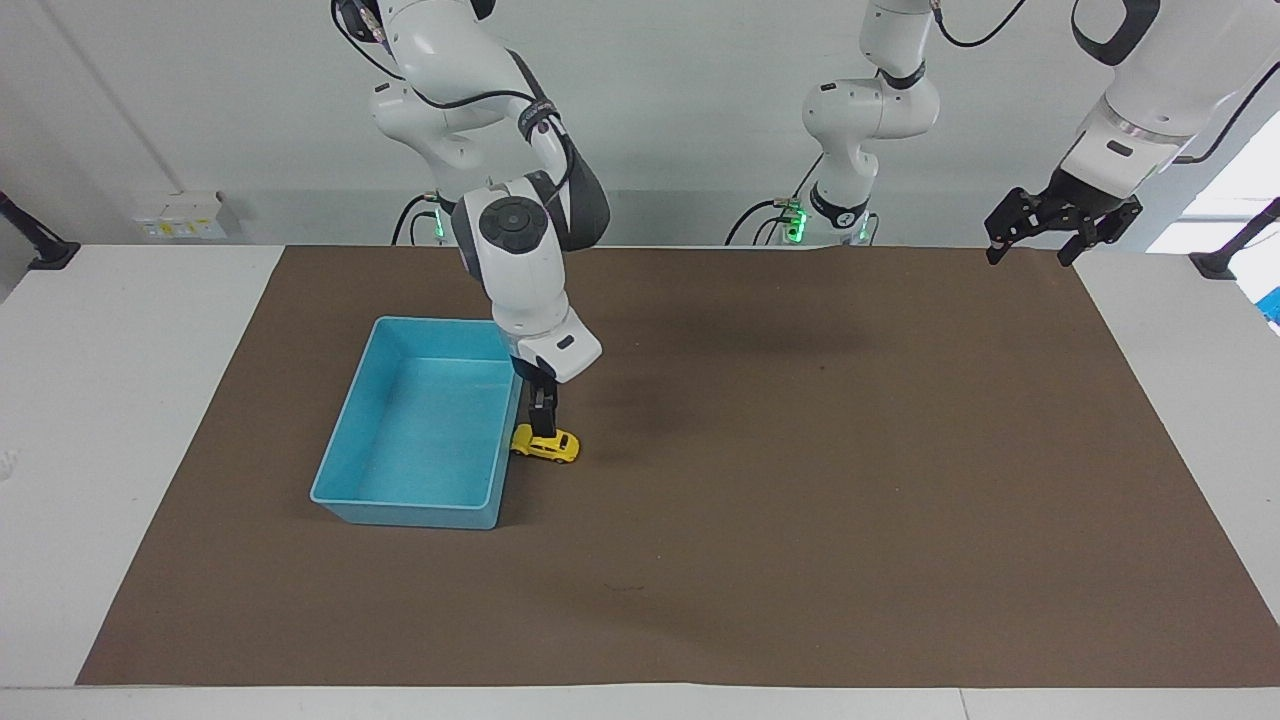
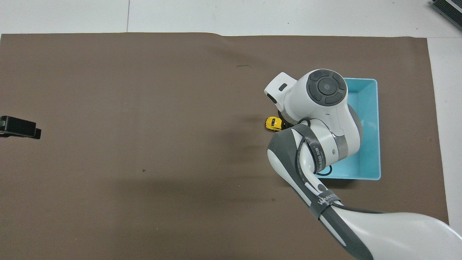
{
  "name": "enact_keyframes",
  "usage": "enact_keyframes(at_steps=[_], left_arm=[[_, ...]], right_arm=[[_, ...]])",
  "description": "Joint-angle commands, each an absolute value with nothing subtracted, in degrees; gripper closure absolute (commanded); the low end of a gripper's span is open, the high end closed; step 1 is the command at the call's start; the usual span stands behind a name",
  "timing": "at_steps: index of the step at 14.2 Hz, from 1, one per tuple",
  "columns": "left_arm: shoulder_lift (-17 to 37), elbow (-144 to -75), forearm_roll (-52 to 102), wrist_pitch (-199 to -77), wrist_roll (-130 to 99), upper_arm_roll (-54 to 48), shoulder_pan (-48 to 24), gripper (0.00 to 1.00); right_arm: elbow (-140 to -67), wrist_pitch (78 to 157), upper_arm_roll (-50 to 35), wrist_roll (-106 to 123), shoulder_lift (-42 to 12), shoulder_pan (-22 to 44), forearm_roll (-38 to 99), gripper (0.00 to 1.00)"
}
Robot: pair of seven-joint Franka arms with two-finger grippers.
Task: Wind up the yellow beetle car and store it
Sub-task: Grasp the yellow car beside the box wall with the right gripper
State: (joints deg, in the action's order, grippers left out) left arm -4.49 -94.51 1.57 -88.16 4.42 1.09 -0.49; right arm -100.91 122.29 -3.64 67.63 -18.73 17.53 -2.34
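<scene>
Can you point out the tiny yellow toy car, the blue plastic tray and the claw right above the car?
tiny yellow toy car [image 1: 546, 446], facing view, its roof.
blue plastic tray [image 1: 412, 497], facing view, its rim farthest from the robots.
right gripper [image 1: 543, 424], facing view, its fingertips.
</scene>
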Motion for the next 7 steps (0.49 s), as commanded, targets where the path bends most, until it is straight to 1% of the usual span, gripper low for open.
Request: enact_keyframes(at_steps=[1,4,7], left_arm=[[-5.8,-96.3,1.3,-89.6,3.7,1.1,-0.5,0.00],[-5.8,-96.2,1.3,-89.6,3.7,1.1,-0.5,0.00],[-5.7,-96.0,1.2,-89.2,4.0,0.4,-0.6,0.00]], right_arm=[[-102.4,125.2,-4.0,68.3,-19.9,16.8,-2.1,0.00],[-104.1,126.5,-4.0,68.8,-20.0,16.4,-2.1,0.00],[-107.7,131.8,-4.0,68.7,-20.3,16.3,-2.1,0.00]])
